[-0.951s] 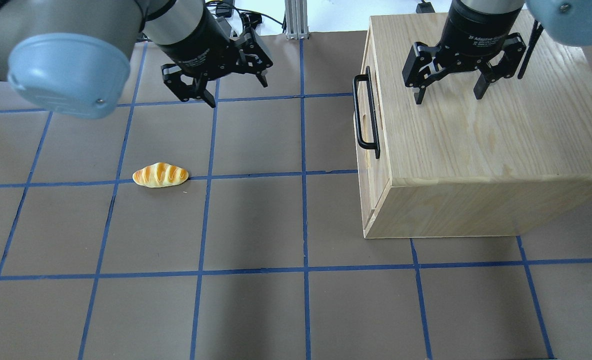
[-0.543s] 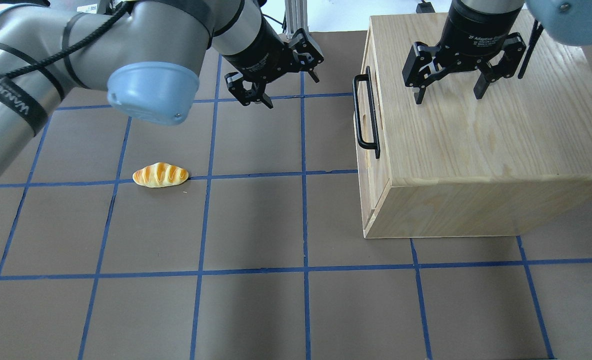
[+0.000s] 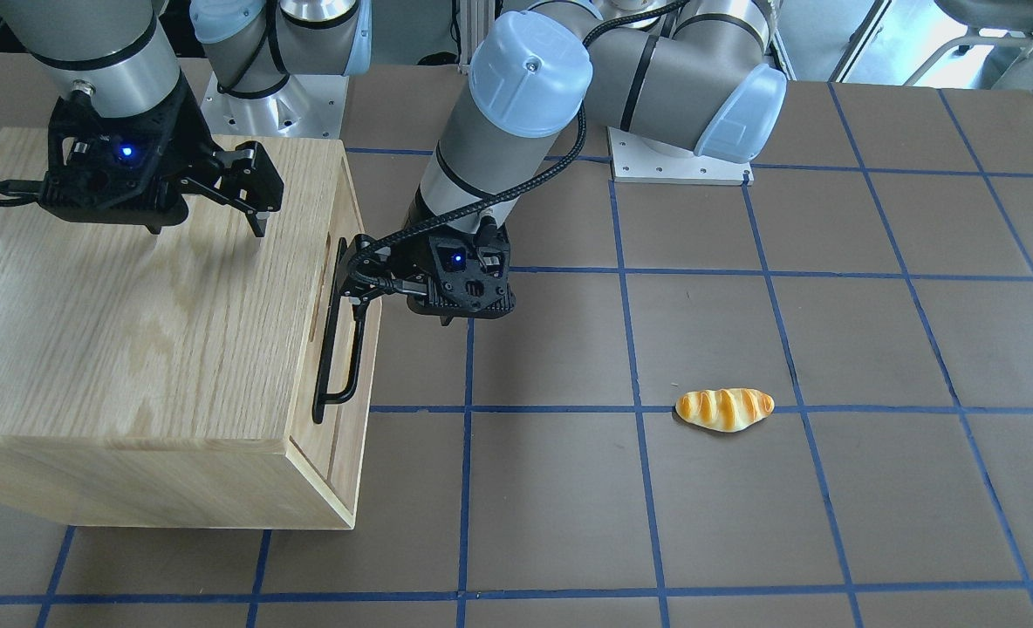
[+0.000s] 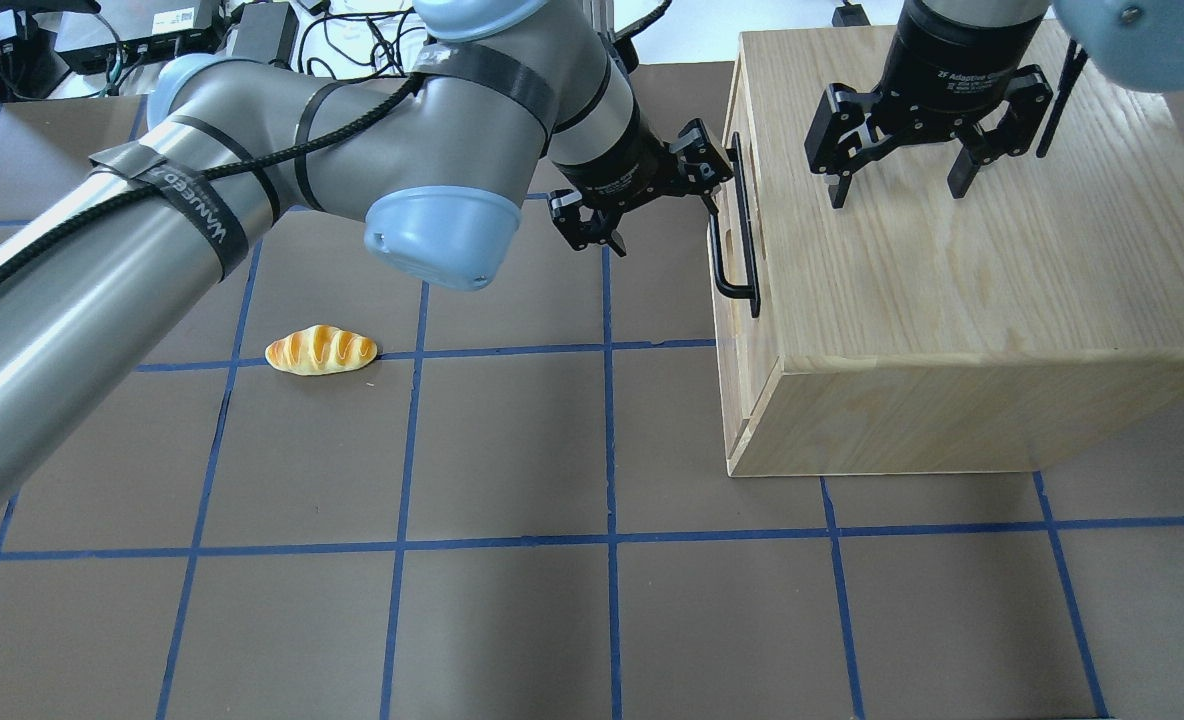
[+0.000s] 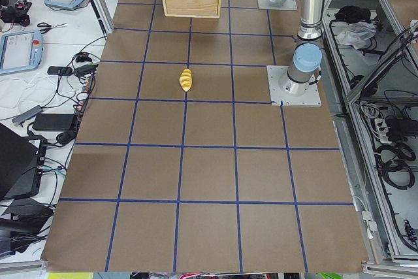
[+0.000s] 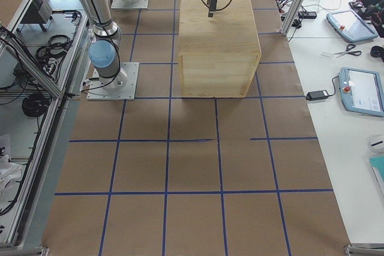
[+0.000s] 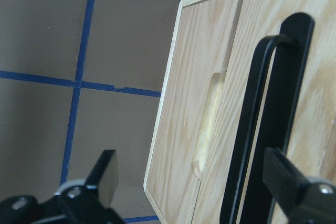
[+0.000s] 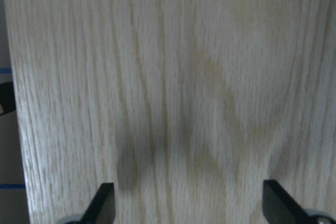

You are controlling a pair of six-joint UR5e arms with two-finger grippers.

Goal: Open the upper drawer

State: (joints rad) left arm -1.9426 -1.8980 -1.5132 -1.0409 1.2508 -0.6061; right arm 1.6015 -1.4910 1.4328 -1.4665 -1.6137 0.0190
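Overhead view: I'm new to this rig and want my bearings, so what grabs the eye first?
The big oak cabinet at the right, with the right gripper open above its top. Next, the left gripper, open close by the black bar handle of the upper drawer. A lone bread roll lies on the mat at the left.

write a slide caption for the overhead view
Open left claw at the closed upper drawer's black handle; open right claw hovers over the cabinet top.
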